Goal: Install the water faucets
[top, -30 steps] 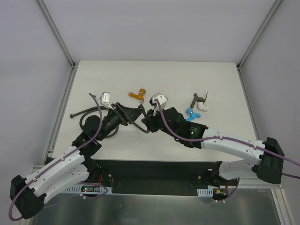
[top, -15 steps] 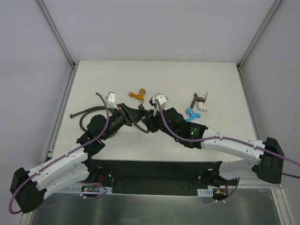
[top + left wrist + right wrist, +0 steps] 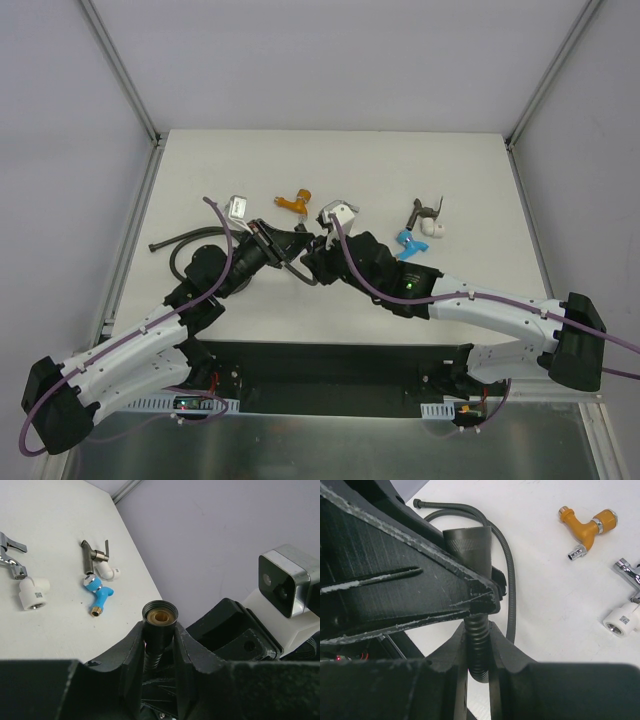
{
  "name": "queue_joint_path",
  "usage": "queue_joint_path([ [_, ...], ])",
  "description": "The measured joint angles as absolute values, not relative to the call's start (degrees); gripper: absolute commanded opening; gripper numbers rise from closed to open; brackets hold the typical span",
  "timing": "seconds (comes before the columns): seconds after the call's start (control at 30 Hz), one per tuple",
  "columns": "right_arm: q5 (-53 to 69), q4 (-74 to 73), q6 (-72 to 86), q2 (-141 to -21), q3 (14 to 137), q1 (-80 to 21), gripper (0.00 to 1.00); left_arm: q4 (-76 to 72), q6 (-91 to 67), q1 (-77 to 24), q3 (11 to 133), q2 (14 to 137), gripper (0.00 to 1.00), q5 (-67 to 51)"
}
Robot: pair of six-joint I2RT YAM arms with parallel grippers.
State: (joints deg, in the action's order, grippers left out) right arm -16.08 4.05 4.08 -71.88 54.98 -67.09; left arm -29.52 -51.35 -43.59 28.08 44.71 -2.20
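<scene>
The left gripper [image 3: 160, 630] and right gripper [image 3: 313, 252] meet at the middle of the overhead view, both clamped on the same hose [image 3: 507, 580]. The left gripper's jaws are closed just under the hose's nut [image 3: 160, 615], which stands upright with a brass ring in its mouth. The right gripper's jaws pinch the ribbed part a little lower down.

All four faucets lie loose on the table [image 3: 250, 160]. The orange faucet [image 3: 587, 526] is in the upper right of the right wrist view. The chrome faucet [image 3: 626, 570] is below it at the right edge, and seems to be joined to a white elbow [image 3: 621, 622]. In the left wrist view, the blue faucet [image 3: 98, 591] and dark faucet [image 3: 91, 555] lie close together at upper left.
</scene>
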Motion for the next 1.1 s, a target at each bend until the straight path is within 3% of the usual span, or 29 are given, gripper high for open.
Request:
queue_joint_path([
  [0.23,-16.12,4.1,4.25,-71.88,54.98,-67.4,0.02,-29.69,-50.26,-43.92,28.1,44.64,0.16,-1.52],
  [0.47,-16.05,6.13,5.61,-71.92,54.89,-67.68,0.02,-29.34,-48.12,-43.94,28.08,42.19,0.2,0.82],
  [0.7,-15.77,9.19,6.98,-71.96,53.95,-68.2,0.02,-27.64,-45.84,-44.18,28.08,39.97,0.08,2.28],
  [0.8,-15.62,9.37,7.27,-72.18,53.78,-68.31,0.15,-26.59,-44.18,-44.31,28.12,39.44,0.01,2.76],
  [0.9,-15.55,9.61,7.44,-72.29,53.54,-68.45,0.36,-24.1,-41.56,-44.34,28.95,39.2,0.0,2.94],
  [0.93,-15.53,9.54,7.57,-72.29,53.54,-68.51,0.49,-23.22,-40.58,-44.34,29.47,39.2,0.0,2.94],
  [1.0,-15.33,8.86,7.79,-72.27,53.54,-68.58,0.61,-20.01,-36.97,-44.27,31.9,39.24,0.0,3.18],
  [1.03,-15.14,8.34,7.77,-72.23,53.54,-68.62,0.72,-18.13,-35.07,-44.23,33.58,39.27,0.0,3.2],
  [1.1,-15.03,6.55,7.55,-71.57,53.54,-68.62,0.82,-14.22,-30.63,-44.21,37.63,39.51,0.0,2.98],
])
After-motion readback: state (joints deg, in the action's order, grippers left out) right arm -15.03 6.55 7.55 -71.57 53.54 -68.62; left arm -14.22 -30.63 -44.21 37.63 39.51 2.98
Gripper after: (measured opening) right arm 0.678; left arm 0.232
